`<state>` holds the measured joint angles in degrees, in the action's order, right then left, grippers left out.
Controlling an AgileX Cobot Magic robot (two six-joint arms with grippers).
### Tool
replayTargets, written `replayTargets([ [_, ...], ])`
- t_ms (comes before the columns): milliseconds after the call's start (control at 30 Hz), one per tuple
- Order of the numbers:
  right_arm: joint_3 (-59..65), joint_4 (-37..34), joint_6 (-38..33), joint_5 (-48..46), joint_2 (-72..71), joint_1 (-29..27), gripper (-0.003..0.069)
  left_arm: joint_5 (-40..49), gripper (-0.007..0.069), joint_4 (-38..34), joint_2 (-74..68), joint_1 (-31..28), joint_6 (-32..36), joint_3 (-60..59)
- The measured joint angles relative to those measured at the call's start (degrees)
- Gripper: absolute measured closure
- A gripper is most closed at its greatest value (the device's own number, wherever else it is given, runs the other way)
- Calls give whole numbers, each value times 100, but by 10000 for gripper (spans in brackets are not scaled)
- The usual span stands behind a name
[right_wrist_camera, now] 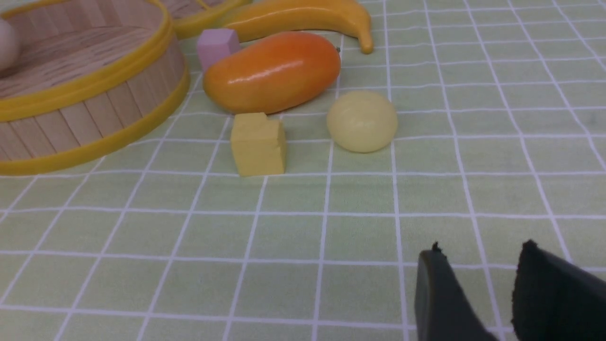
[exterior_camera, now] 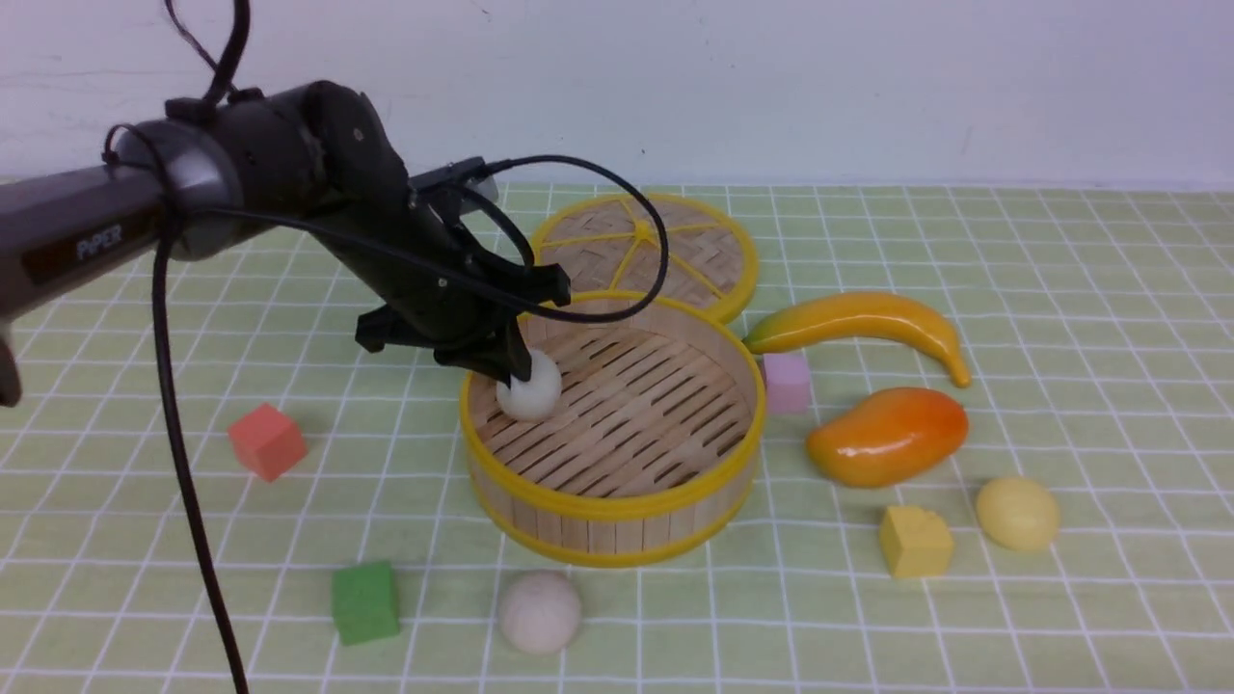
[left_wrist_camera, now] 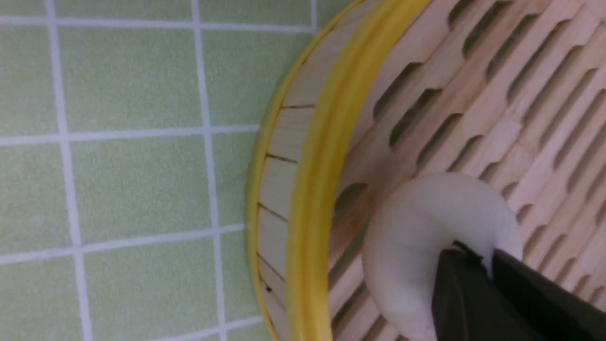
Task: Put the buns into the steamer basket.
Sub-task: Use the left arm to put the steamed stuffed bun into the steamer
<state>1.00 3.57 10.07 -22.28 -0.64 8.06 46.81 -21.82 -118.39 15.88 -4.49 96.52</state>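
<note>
White bun (exterior_camera: 530,393) is pinched in the left claw (exterior_camera: 517,371), low inside the steamer basket (exterior_camera: 617,506) just within its rim. The right claw (right_wrist_camera: 478,258) stands open and empty, the yellow bun (right_wrist_camera: 362,121) lying well ahead of it

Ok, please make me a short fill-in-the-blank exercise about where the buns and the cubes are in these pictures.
The left tool is shut on the white bun inside the steamer basket, whose rims are ___.
Outside it, ___ buns lie on the cloth: a cream bun and a pale yellow bun.
The cube nearest the cream bun is ___.
The right tool is ___ and holds nothing.
Missing words: yellow; two; green; open.
</note>
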Motion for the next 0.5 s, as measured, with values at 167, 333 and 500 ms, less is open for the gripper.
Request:
replayTargets([
  [167, 0, 0, 0, 0, 0, 0, 419, -123, 598, -4, -72, 0, 0, 0],
  [333, 0, 0, 0, 0, 0, 0, 419, -210, 537, -20, -72, 0, 0, 0],
  [500, 0, 0, 0, 0, 0, 0, 419, -207, 426, -20, -72, 0, 0, 0],
])
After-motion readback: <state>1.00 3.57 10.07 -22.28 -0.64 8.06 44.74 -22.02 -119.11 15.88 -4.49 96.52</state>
